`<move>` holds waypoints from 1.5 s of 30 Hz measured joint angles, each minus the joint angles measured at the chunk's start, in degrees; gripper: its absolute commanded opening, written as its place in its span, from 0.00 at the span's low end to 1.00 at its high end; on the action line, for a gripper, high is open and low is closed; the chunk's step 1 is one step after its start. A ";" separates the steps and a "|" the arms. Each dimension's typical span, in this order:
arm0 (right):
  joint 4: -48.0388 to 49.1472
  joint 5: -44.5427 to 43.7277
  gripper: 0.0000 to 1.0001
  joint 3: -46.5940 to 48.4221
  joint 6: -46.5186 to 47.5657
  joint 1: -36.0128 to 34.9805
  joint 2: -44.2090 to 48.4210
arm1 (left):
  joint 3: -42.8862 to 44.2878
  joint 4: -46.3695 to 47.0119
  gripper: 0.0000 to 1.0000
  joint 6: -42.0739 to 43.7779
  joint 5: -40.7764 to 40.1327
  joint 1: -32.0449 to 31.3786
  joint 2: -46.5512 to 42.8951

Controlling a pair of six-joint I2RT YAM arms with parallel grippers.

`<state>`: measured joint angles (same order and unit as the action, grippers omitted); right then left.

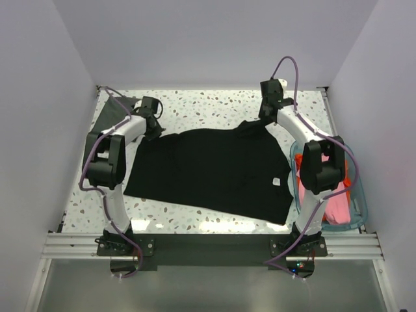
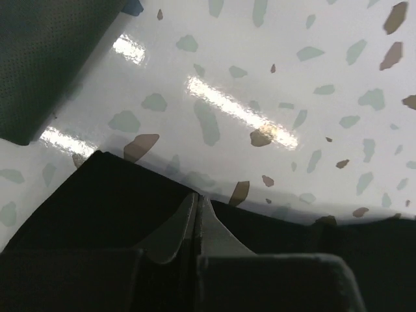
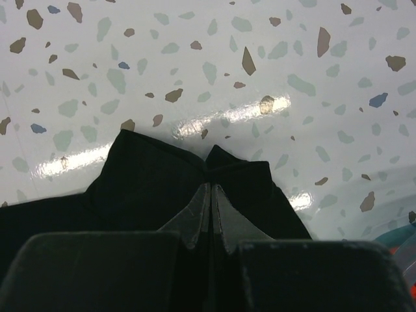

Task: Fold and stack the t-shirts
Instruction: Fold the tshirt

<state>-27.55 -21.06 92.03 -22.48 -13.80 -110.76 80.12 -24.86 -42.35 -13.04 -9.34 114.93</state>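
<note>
A large black t-shirt (image 1: 214, 172) lies spread flat across the middle of the table, with a small white tag (image 1: 275, 181) near its right side. My left gripper (image 1: 154, 125) is at the shirt's far left corner. In the left wrist view its jaws (image 2: 197, 199) are shut on the black cloth's edge (image 2: 97, 208). My right gripper (image 1: 265, 118) is at the far right corner, shut (image 3: 210, 187) on a puckered bit of the black cloth (image 3: 149, 175). A dark grey t-shirt (image 1: 110, 114) lies folded at the far left, also in the left wrist view (image 2: 45, 58).
A clear blue basket (image 1: 361, 201) stands at the right edge beside the right arm. It holds a pink t-shirt (image 1: 338, 209) and an orange one (image 1: 350, 177). White walls close in the speckled table (image 1: 208, 104) on three sides.
</note>
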 measured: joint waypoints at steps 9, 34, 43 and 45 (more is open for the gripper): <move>0.33 0.17 0.00 -3.10 -0.50 0.00 3.39 | -3.41 3.28 0.00 1.44 -0.02 -0.20 -8.04; 8.57 6.75 0.00 -44.19 -10.54 -0.39 37.27 | -43.25 11.80 0.38 -2.69 -1.14 -1.36 -40.76; 10.32 8.76 0.00 -44.63 -10.51 -1.29 35.04 | -37.29 8.55 0.34 -6.69 -4.13 -1.36 -40.41; 10.45 8.83 0.00 -44.63 -10.51 -1.62 34.40 | -33.66 6.99 0.35 -8.50 -5.84 -1.36 -36.94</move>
<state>-17.10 -12.23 47.40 -32.99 -15.42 -76.36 46.46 -17.87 -50.85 -18.87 -10.70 78.00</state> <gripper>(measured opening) 0.007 0.338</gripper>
